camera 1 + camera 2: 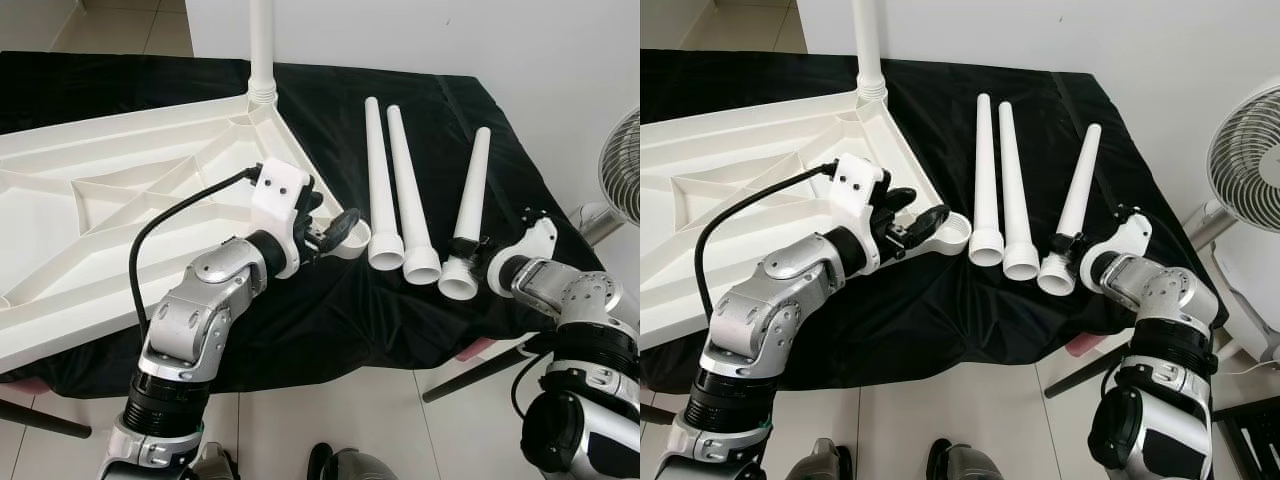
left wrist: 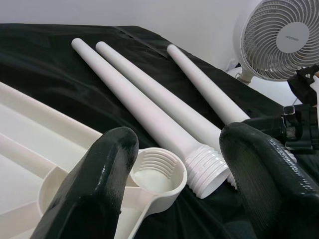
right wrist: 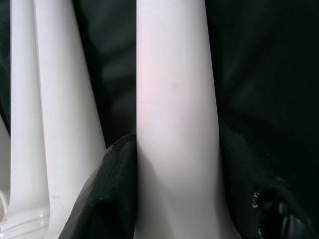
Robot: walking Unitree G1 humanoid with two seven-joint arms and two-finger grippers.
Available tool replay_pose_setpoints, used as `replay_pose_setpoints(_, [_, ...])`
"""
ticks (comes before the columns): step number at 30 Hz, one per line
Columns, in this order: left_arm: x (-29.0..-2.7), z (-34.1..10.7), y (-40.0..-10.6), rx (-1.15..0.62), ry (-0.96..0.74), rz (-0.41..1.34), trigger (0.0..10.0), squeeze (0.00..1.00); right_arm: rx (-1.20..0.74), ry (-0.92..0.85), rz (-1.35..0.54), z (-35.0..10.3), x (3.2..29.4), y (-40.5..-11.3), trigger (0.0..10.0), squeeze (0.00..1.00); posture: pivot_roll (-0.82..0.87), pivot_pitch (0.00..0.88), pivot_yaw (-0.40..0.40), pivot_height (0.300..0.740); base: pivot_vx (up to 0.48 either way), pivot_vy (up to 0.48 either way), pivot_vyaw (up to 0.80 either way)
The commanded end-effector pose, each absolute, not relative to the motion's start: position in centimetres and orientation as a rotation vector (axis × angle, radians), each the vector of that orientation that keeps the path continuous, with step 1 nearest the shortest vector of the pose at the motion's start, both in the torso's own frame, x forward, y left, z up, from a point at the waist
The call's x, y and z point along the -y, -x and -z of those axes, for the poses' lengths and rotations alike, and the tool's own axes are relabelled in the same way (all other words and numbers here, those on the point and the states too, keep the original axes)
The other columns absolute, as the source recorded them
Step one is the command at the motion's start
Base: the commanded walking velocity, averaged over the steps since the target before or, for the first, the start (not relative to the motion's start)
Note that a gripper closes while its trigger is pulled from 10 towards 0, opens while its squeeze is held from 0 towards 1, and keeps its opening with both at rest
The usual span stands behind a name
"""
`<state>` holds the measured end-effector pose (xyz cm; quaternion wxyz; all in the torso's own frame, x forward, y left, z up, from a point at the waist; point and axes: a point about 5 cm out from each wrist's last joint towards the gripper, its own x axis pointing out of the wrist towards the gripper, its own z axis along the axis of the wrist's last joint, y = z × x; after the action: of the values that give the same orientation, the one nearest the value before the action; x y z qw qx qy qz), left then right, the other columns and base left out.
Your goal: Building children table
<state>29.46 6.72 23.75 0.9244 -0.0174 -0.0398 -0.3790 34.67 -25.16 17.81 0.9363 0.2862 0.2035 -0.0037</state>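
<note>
The right gripper [image 1: 1068, 244] sat with its fingers [image 3: 107, 199] either side of the outer leg [image 1: 1076, 195] near its threaded end, apparently closed on it, the leg lying on the black cloth [image 1: 970, 310]. Two more legs [image 1: 998, 185] lay just beside it. The left gripper [image 1: 330, 232] hovered spread wide over the empty socket [image 2: 158, 172] at the near corner of the upturned tabletop [image 1: 90, 210]; a fourth leg [image 1: 261, 45] stood screwed into the far corner. To do this well, I judge the grip should stay near the thread, the leg be lifted upright, lined up with the socket and turned in squarely.
</note>
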Motion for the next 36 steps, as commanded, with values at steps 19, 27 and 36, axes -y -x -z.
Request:
replay_pose_setpoints(19, [-6.6,-25.9,-30.9,0.069,0.205,0.888,10.0,0.0,0.153,-0.309,-0.175,-24.1,21.0,-35.2,10.0,0.0,0.07,0.151,-0.1,0.74,0.0,0.0,0.0])
replay_pose_setpoints(27, [-6.5,-27.9,-30.3,0.091,0.292,1.046,10.0,0.0,0.302,-0.182,-0.418,-24.0,16.1,-33.7,10.0,0.0,0.08,0.108,-0.086,0.74,0.0,0.0,0.0])
replay_pose_setpoints(36, [-5.8,-27.6,-30.5,0.069,0.303,1.08,10.0,0.0,0.374,-0.143,-0.493,-23.2,14.3,-32.6,10.0,0.0,0.07,0.083,-0.075,0.74,0.0,0.0,0.0])
